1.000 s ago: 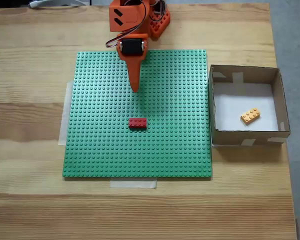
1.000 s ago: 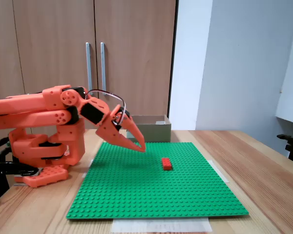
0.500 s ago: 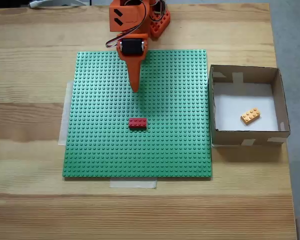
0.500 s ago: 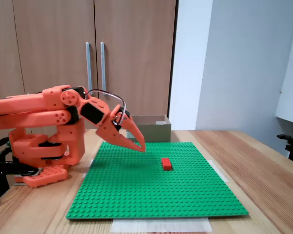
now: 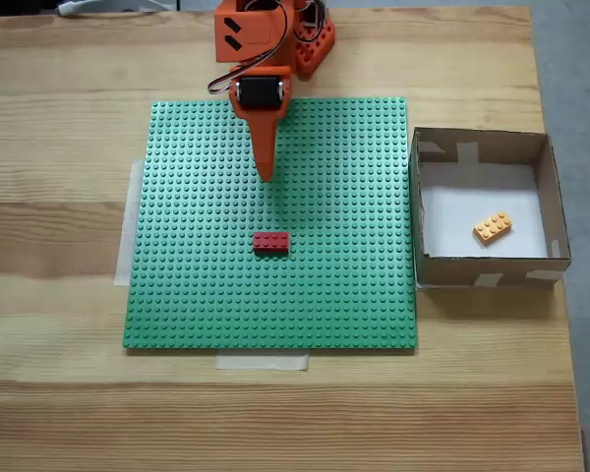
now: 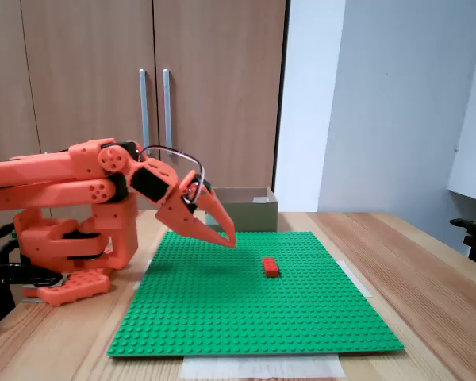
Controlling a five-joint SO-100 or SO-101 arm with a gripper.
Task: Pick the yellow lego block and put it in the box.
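Yellow block [image 5: 493, 227]: lies flat on the white floor of the box [image 5: 423, 202], right of the floor's middle in the top-down fixed view, touching no wall.
Task state: judging by that, the placing is done; nothing is left to carry.
Step in hand: most likely parking the arm; best done by leaving the hand raised and drawing back toward the base, well away from the box so its walls are not knocked.
Hand [image 5: 265, 175]: fingers closed together to a point, holding nothing; in the side fixed view [image 6: 229, 238] the tip hangs just above the green plate [image 6: 254, 317], and contact cannot be ruled out from that angle.
Hand's place: well apart from the box, over the plate's far half near the arm's base.
Red brick [image 5: 270, 241]: on the plate, between the hand and the plate's near edge, left of the box; not to be touched.
Counter [image 5: 59, 393]: wooden, carries plate and box side by side.
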